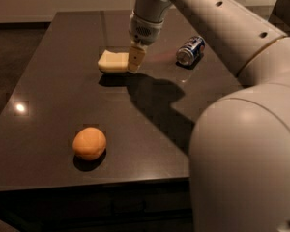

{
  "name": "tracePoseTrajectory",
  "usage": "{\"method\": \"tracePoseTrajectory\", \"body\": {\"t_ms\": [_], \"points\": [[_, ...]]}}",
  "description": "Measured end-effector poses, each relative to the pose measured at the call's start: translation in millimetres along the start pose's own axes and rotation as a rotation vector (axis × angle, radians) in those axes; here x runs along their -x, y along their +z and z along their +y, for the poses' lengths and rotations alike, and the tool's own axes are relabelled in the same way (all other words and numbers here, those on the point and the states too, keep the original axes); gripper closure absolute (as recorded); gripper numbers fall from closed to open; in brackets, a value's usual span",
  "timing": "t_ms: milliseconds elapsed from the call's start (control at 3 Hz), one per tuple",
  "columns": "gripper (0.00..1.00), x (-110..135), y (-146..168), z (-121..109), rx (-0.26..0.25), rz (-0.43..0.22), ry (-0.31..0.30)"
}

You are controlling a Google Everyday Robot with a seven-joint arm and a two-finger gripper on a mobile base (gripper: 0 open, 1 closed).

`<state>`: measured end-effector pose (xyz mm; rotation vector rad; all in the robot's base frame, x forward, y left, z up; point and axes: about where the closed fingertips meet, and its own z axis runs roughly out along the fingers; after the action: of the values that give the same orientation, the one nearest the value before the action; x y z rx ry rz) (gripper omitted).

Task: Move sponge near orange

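Items on dark table (48,129), listed left to right; positions given from the orange.

1. Orange (89,143), count: one. Round, matte, resting near the table's front edge on its own shadow.
2. Sponge (112,61), count: one. Pale cream block, well beyond the orange and slightly to its right, the two well apart. Long axis runs left to right, roughly parallel to the table's far edge. Its free end points left and its right end meets the gripper. A shadow lies just below it; it is possibly lifted clear of the surface, though the view does not settle this.
3. Gripper (134,66), count: one. Pointing down, beyond and right of the orange, closed on the sponge's right end.
4. Soda can (191,50), count: one. Blue and silver, on its side, farthest right of the orange.
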<state>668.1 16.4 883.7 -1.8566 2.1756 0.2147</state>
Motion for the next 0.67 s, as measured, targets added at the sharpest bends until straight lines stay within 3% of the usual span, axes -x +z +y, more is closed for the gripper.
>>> {"method": "tracePoseTrajectory", "body": {"t_ms": [333, 667], "points": [[1.0, -30, -13, 35, 0.028, 0.012, -0.037], [1.0, -55, -14, 92, 0.087, 0.049, -0.098]]}}
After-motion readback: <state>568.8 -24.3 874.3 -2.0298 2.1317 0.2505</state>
